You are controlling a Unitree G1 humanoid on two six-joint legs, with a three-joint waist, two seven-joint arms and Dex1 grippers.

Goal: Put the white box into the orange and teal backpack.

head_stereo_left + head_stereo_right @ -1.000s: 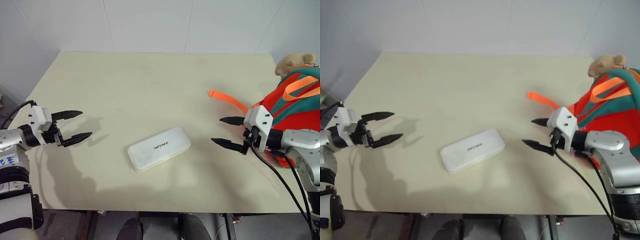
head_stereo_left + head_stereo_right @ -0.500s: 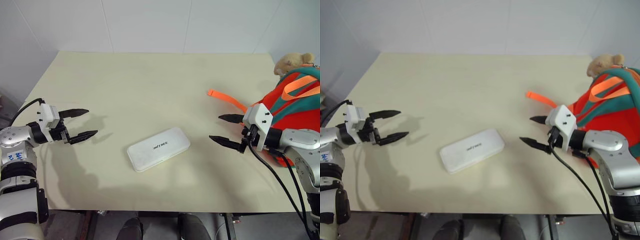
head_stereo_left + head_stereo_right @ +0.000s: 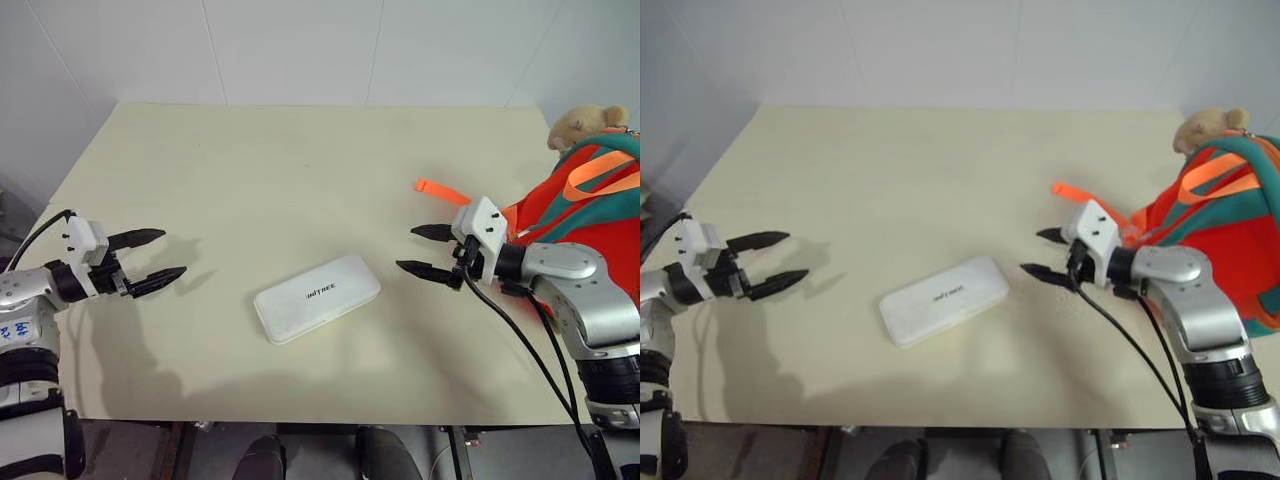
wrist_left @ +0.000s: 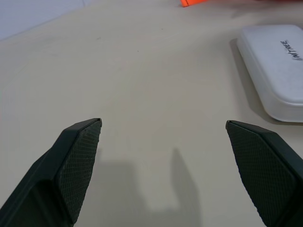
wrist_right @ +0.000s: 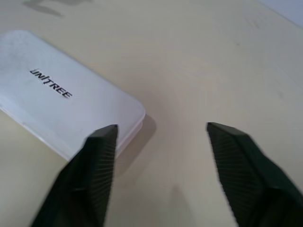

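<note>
Two black-fingered grippers reach over a pale cream table [image 3: 260, 160] set against white walls. Near the middle of the table's front half lies the white box [image 3: 318, 297], a flat plastic case with rounded corners, resting flat and angled, with the dark word "UNITREE" on its lid. Nothing touches it.

At the table's left edge, the left gripper [image 3: 149, 260] points toward the box, well apart from it, its two fingers spread wide with only bare table between them.

On the right, the right gripper [image 3: 423, 251] points at the box's right end, just beside it but apart, fingers separated and holding nothing. In the right wrist view, the box's near corner sits just ahead of one finger [image 5: 97, 165].

Behind that arm, at the table's right edge, the orange and teal backpack [image 3: 590, 215] sits upright. One orange webbing strap [image 3: 445, 192] trails onto the table, and a tan plush toy [image 3: 582, 124] perches at the top.
</note>
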